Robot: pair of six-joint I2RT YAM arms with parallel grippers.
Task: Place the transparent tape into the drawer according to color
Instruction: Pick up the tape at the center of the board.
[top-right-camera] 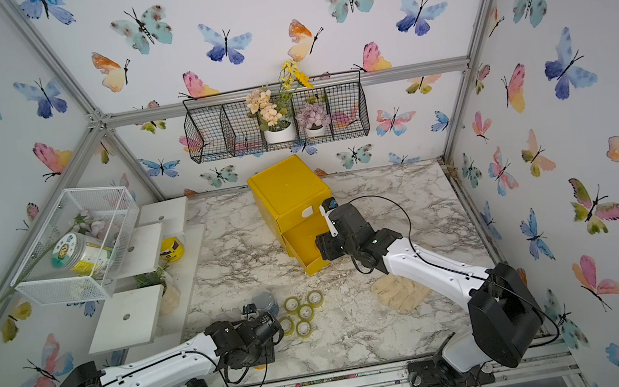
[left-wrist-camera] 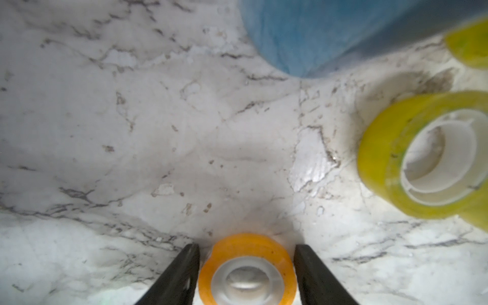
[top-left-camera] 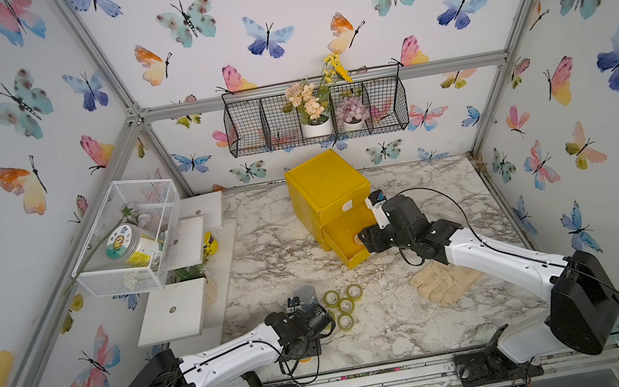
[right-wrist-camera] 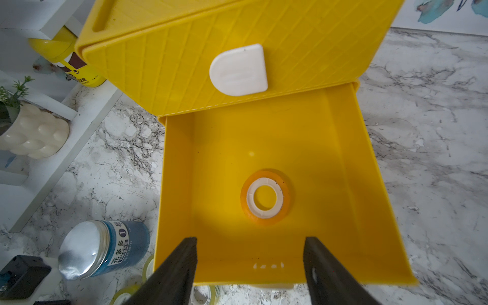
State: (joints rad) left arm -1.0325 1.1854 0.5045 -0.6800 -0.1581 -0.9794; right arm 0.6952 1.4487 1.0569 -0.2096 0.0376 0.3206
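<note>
An orange roll of transparent tape [left-wrist-camera: 248,241] lies on the marble top, and my left gripper [left-wrist-camera: 247,248] is part open around it, one finger at each side. That roll is mostly hidden under the gripper in both top views. Several yellow-green rolls [top-left-camera: 346,306] [top-right-camera: 305,311] lie just right of it; one [left-wrist-camera: 383,148] shows in the left wrist view. The yellow cabinet [top-left-camera: 325,183] has its lower drawer [right-wrist-camera: 369,184] pulled out, with another orange roll [right-wrist-camera: 266,221] flat on its floor. My right gripper [right-wrist-camera: 250,241] hangs open over that drawer's front edge, holding nothing.
A blue-grey jar [top-left-camera: 306,294] [right-wrist-camera: 105,248] stands just behind the left gripper. A cream glove [top-left-camera: 444,282] lies under the right arm. White step shelves [top-left-camera: 174,317] and a white mesh basket [top-left-camera: 129,235] fill the left side. The top drawer's white tab [right-wrist-camera: 239,70] sits above the pulled-out one.
</note>
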